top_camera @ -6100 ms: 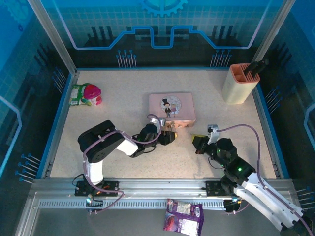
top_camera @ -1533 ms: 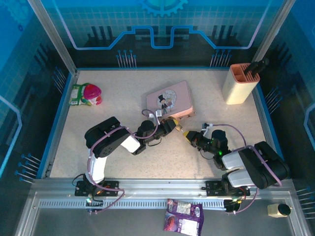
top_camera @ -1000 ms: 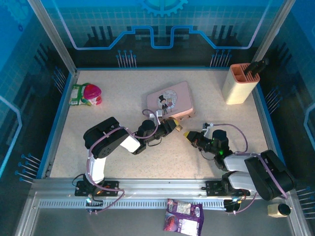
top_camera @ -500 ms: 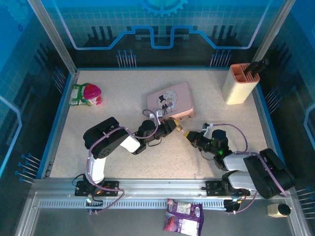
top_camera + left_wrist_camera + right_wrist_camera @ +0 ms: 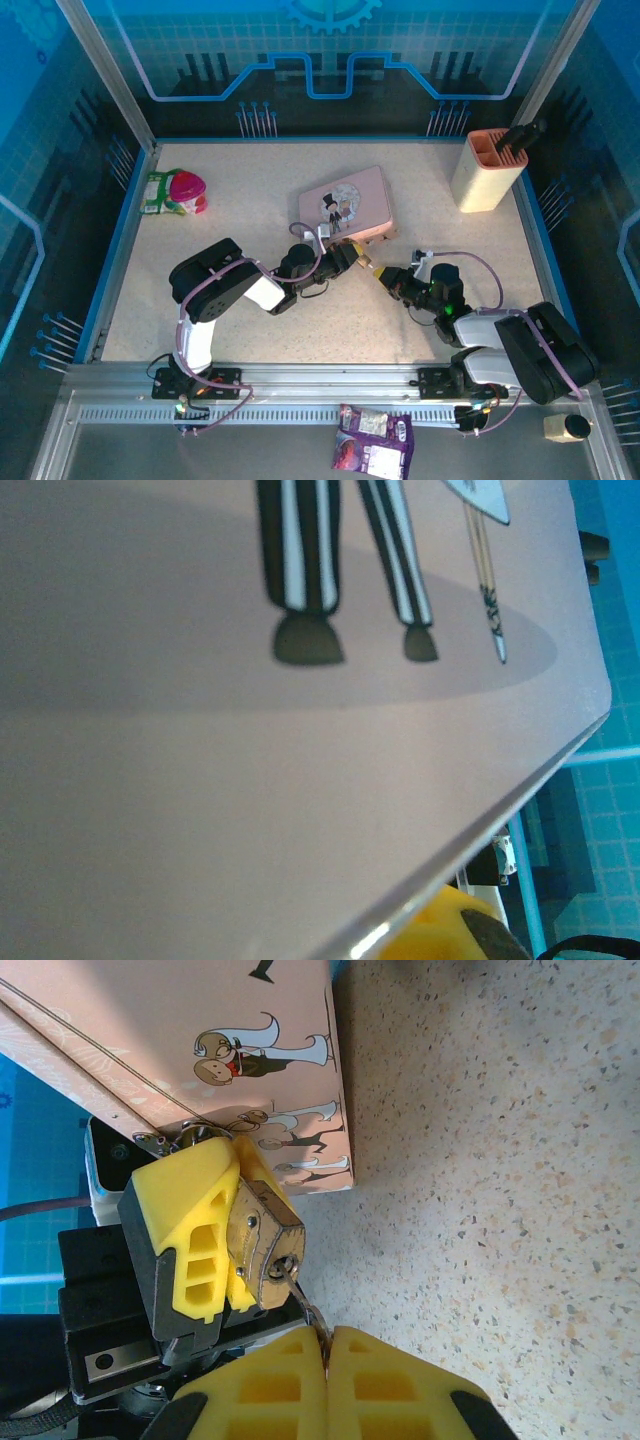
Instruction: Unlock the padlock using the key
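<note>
The brass padlock point(image 5: 262, 1245) is pinched between the yellow fingers point(image 5: 185, 1225) of my left gripper point(image 5: 350, 258), keyhole end facing the right gripper. It sits just off the near corner of the pink tin point(image 5: 345, 203). The thin dark key point(image 5: 300, 1295) has its tip in the keyhole. My right gripper point(image 5: 328, 1345) is shut on the key's head, jaws pressed together. In the top view the right gripper point(image 5: 384, 281) sits close to the right of the padlock point(image 5: 361, 263). The shackle is hidden behind the left fingers. The left wrist view shows the tin's lid point(image 5: 250, 780) up close.
A beige holder with an orange rim point(image 5: 487, 170) stands at the back right. A pink and green toy point(image 5: 175, 191) lies at the left edge. A purple packet point(image 5: 372, 437) and a small jar point(image 5: 565, 427) rest on the front rail. Bare speckled table point(image 5: 250, 170) lies behind and to the right.
Since six seconds ago the pink tin has swung round and the right gripper has closed in on the padlock. Over the last half second the right gripper has stayed still.
</note>
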Controlling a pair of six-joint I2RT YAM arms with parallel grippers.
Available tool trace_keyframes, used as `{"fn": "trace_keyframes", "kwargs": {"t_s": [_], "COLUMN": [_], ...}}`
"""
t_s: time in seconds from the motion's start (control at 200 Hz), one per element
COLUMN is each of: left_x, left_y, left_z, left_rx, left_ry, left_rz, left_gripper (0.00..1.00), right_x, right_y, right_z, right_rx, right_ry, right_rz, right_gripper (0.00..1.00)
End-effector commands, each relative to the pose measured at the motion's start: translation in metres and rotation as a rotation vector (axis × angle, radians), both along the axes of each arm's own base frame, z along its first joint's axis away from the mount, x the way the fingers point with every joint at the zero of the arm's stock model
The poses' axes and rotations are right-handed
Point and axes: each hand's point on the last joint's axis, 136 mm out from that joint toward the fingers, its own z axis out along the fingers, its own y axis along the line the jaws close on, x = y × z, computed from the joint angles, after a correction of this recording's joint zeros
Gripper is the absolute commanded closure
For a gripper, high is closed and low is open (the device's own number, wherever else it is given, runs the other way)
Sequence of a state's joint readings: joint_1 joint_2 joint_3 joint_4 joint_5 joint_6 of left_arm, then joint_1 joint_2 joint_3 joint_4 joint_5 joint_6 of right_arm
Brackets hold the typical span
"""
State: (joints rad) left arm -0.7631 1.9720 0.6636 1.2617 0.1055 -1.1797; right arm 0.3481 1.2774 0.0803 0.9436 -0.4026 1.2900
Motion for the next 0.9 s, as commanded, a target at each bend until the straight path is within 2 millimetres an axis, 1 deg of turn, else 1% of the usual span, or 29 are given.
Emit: {"fn": "trace_keyframes", "kwargs": {"t_s": [0.0,0.19,0.495,0.63,0.735,0.896], "left_x": [-0.025,-0.025,-0.026,-0.027,-0.028,-0.027], "left_y": [-0.016,-0.019,-0.017,-0.017,-0.016,-0.016], "left_z": [-0.001,0.008,0.011,0.014,0.022,0.020], "left_rx": [-0.054,-0.068,-0.085,-0.098,-0.097,-0.092], "left_ry": [0.061,0.026,-0.005,-0.013,-0.042,-0.042], "left_rz": [-0.107,-0.123,-0.123,-0.125,-0.128,-0.128], "left_gripper": [1.00,1.00,1.00,1.00,1.00,1.00], "right_x": [0.010,0.010,0.011,0.010,0.011,0.014], "right_y": [0.005,0.006,0.011,0.011,0.010,0.010], "right_z": [0.025,0.027,0.032,0.031,0.032,0.036], "right_rx": [0.031,0.043,0.084,0.092,0.092,0.098], "right_ry": [-0.085,-0.082,-0.080,-0.076,-0.080,-0.089], "right_rz": [0.008,0.012,0.033,0.035,0.033,0.040], "right_gripper": [1.00,1.00,1.00,1.00,1.00,1.00]}}
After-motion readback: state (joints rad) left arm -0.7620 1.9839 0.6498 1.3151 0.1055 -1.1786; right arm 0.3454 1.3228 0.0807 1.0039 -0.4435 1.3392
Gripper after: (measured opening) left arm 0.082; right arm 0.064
